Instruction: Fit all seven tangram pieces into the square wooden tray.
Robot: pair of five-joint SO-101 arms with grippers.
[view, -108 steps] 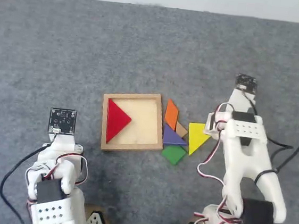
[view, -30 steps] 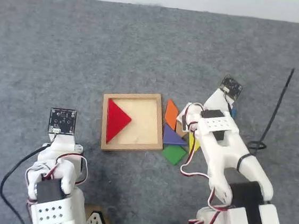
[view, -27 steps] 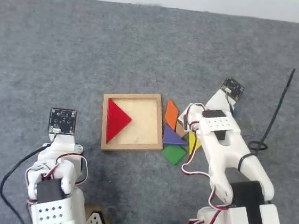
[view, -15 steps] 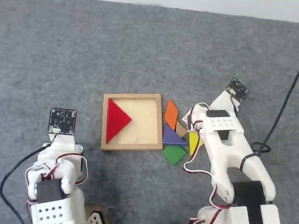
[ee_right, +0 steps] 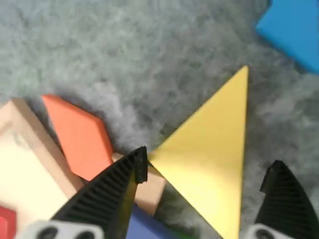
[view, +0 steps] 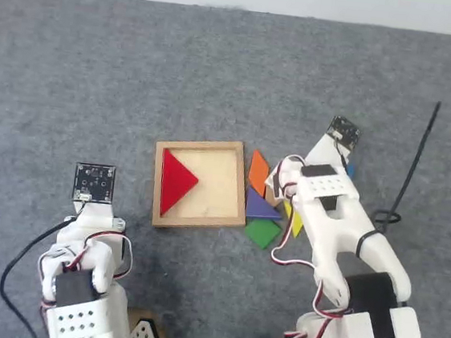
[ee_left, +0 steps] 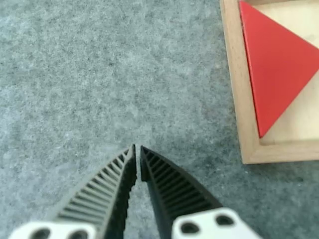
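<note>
The right arm (view: 334, 229) has swung in from the right side of the tabletop (view: 98, 75). A few seconds ago it stood beside the yellow triangle (ee_right: 212, 144), which lay in full sight. Now it hangs over the triangle and, from above, covers all but a sliver. In the last half second its wrist also shifted a little back toward the tray (view: 200, 145). The left arm (view: 80, 283), the tray and the other pieces have not moved.

The right claw (ee_right: 209, 167) is spread wide, with one finger at each side of the yellow triangle. One tip sits at the triangle's corner, where the small tan piece (ee_right: 152, 191) lies just beside it. The other tip is off the opposite edge, over bare grey surface. The left claw (ee_left: 138, 148) is drawn back near its base, fingers pressed together, above open surface a little short of the tray's corner.

The red triangle (view: 176, 181) lies in the tray with its long edge along the left inner wall, and the rest of the tray floor is bare wood. The orange piece (view: 258, 172) and the purple triangle (view: 259, 206) lie just beside the tray's right rim. The green piece (view: 262, 233) is next to the purple one, nearer the arms. The blue piece (ee_right: 294, 25) lies apart, past the yellow triangle's far point. Wide grey surface stretches open beyond the tray and to its left.
</note>
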